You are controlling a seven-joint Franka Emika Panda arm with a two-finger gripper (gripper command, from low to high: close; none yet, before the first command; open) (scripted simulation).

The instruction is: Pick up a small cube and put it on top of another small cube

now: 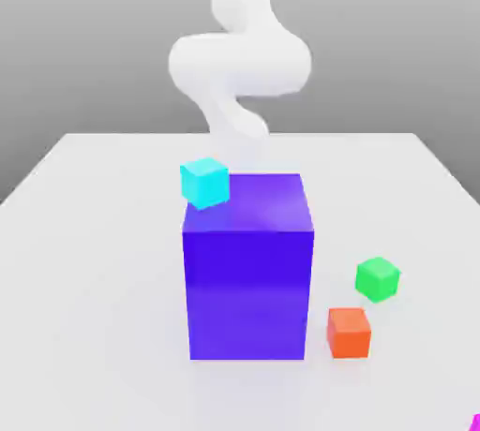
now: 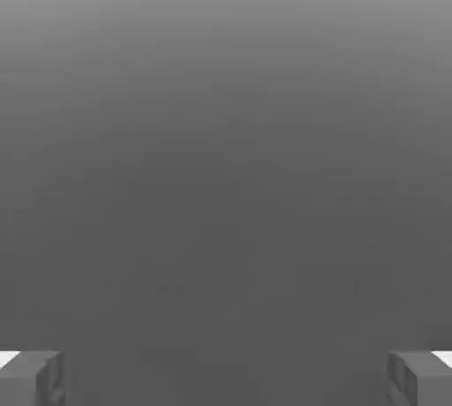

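A pale grey table [image 1: 84,260] is set against a plain grey backdrop. The gripper [image 2: 226,378] is spread wide, with nothing held. The small cube [image 1: 475,423] is seen on the table, toward the exterior view's right, beyond the orange-red cube [image 1: 349,333].

Cyan cube [image 1: 204,182], violet block [image 1: 247,270], perhaps magenta sliver [image 1: 475,423].
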